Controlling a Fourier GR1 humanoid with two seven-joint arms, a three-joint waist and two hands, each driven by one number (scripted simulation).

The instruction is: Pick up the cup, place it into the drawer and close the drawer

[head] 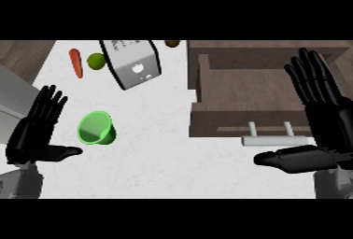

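- two hands in my head view, neither holding anything: my left hand (pixel 36 135) has its fingers straight and thumb out, just left of the cup; my right hand (pixel 318 122) is likewise spread flat, over the drawer's right side.
- the cup (pixel 95 128), green, stands upright on the white surface (pixel 172 158), mouth turned up, apart from my left hand's fingers.
- the drawer (pixel 241 86) stands pulled out to the right of the cup, wooden and with nothing in the part i see; its pale handle (pixel 274 138) faces me.
- i judge the task barely begun: cup not yet grasped, not in the drawer, drawer not closed.
- a carrot (pixel 76 63), a green fruit (pixel 96 60) and a grey appliance (pixel 132 63) sit beyond the cup.
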